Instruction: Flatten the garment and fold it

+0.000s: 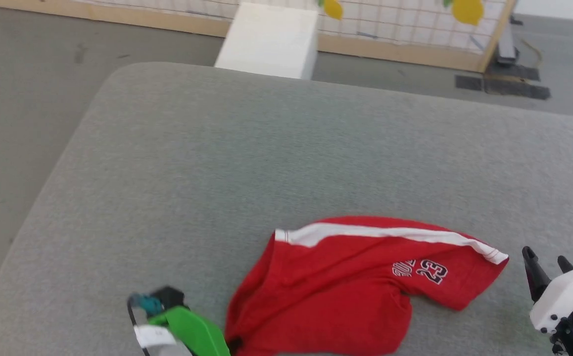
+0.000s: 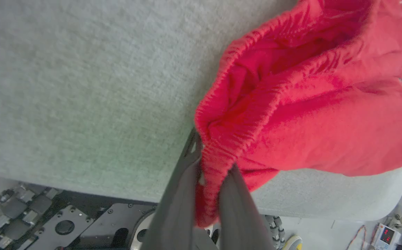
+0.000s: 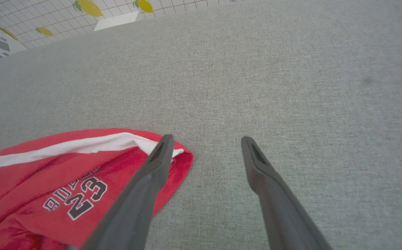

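Note:
The red shorts (image 1: 346,282) lie crumpled near the front edge of the grey table (image 1: 247,163), a white hem band along their far side and "23" lettering on the right leg. My left gripper (image 2: 215,166) is shut on the shorts' ribbed red waistband (image 2: 218,114) at the table's near edge; in the head view its green-cased wrist (image 1: 192,329) sits left of the cloth. My right gripper (image 3: 206,140) hovers open just right of the shorts' hem corner (image 3: 182,156), nothing between its fingers; its dark fingertips (image 1: 531,257) show at the lower right of the head view.
The grey felt table stretches far and left of the shorts. A white box (image 1: 269,42) stands beyond the table's far edge, before a tiled wall panel (image 1: 405,22) with yellow lemon shapes. My wheeled base (image 2: 65,222) shows under the table edge.

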### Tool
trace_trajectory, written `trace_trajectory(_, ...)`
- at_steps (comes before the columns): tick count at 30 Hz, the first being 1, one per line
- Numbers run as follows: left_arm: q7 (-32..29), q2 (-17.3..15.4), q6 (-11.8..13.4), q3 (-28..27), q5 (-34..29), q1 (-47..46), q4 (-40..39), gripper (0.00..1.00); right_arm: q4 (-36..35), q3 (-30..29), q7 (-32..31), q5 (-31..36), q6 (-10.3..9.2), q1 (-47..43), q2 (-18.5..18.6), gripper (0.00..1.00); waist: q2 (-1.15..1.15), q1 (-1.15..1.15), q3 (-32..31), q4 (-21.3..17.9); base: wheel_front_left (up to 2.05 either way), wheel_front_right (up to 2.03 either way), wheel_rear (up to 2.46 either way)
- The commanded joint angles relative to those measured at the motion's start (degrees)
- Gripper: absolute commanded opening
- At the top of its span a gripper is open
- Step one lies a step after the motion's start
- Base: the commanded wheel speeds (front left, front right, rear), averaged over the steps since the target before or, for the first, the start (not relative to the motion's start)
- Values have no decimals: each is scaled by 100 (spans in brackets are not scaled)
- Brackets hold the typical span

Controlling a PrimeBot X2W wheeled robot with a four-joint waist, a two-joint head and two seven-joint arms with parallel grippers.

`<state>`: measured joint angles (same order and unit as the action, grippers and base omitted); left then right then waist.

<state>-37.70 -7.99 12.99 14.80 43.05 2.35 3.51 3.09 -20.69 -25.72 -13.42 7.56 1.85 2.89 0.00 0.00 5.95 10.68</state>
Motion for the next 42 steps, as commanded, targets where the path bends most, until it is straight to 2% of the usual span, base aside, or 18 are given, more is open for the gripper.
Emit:
trace_trajectory(1,-31,69,-19,9,130,120,-25,0,16,15,-16,6,-8,-51,-2,100,0,0,-83,143,0,0,0)
trace_trajectory(2,-8,124,-30,-11,221,196,-48,23,24,25,-16,8,-8,-51,-2,100,0,0,-87,152,0,0,0)
trace_trajectory(3,28,154,-48,-25,275,250,-71,100,33,38,-17,6,-8,-49,-2,100,0,0,-92,154,0,0,0)
trace_trajectory(9,468,206,-156,-380,501,288,-473,100,71,105,-5,-9,-8,-76,-2,100,0,0,-130,98,0,0,0)
trace_trajectory(13,824,-34,-184,-594,237,129,-875,100,86,108,4,-26,-8,-80,-2,100,0,0,-124,12,0,0,0)
trace_trajectory(15,1065,-214,-277,-577,-76,-54,-1058,100,85,99,9,-27,-8,-80,-2,100,0,0,-112,-34,0,0,0)
trace_trajectory(21,1396,-523,-841,-50,-822,-982,-1045,100,56,70,-7,-25,-8,-65,-2,100,0,0,-7,-174,0,0,0)
trace_trajectory(25,1180,-592,-1241,476,-1147,-1707,-590,100,27,69,-18,-23,-8,-27,-2,100,0,0,114,-294,0,0,0)
trace_trajectory(27,766,-570,-1437,838,-1260,-2152,-128,100,23,100,-23,-37,-8,23,-2,100,0,0,210,-418,0,0,0)
trace_trajectory(29,373,-519,-1451,978,-1211,-2337,187,100,27,114,-16,-49,-8,43,-2,100,0,0,257,-494,0,0,0)
trace_trajectory(34,-388,-486,-1278,1115,-1178,-2657,713,100,39,80,8,-62,-8,56,-2,100,0,0,371,-656,0,0,0)
trace_trajectory(42,-543,-556,-1118,1200,-1364,-2854,1127,100,2,66,27,-60,-8,128,-2,100,0,0,546,-788,0,0,0)
